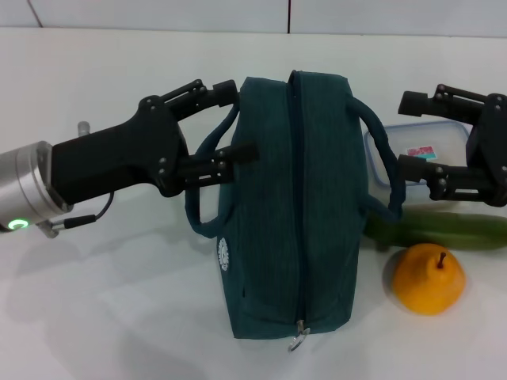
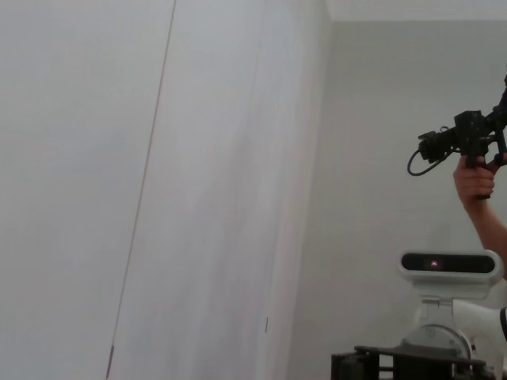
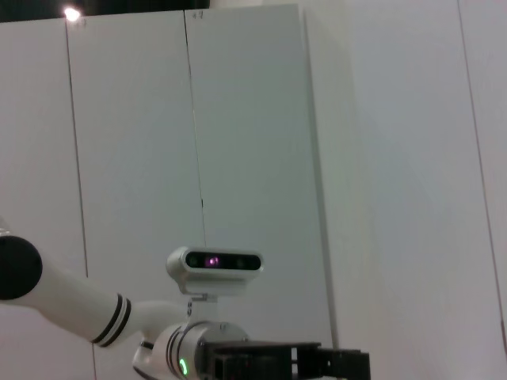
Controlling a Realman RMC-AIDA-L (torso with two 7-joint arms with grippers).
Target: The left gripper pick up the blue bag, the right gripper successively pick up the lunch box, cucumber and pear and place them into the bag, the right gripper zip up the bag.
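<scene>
A dark blue-green fabric bag [image 1: 293, 206] with its zip closed stands on the plain white tabletop [image 1: 95, 309]. The left gripper [image 1: 226, 123] is spread wide at its near handle, holding nothing. The right gripper [image 1: 412, 131], also spread and unladen, hovers over a clear plastic lunch box [image 1: 416, 150], beside a long green cucumber [image 1: 444, 229] and a yellow-orange pear [image 1: 428, 277]. White wall panels [image 3: 253, 119] stand behind.

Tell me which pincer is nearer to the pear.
Right. The right pincer hangs open over the lunch box, just behind the pear. The left pincer is open at the blue bag's left side, around its handle.
</scene>
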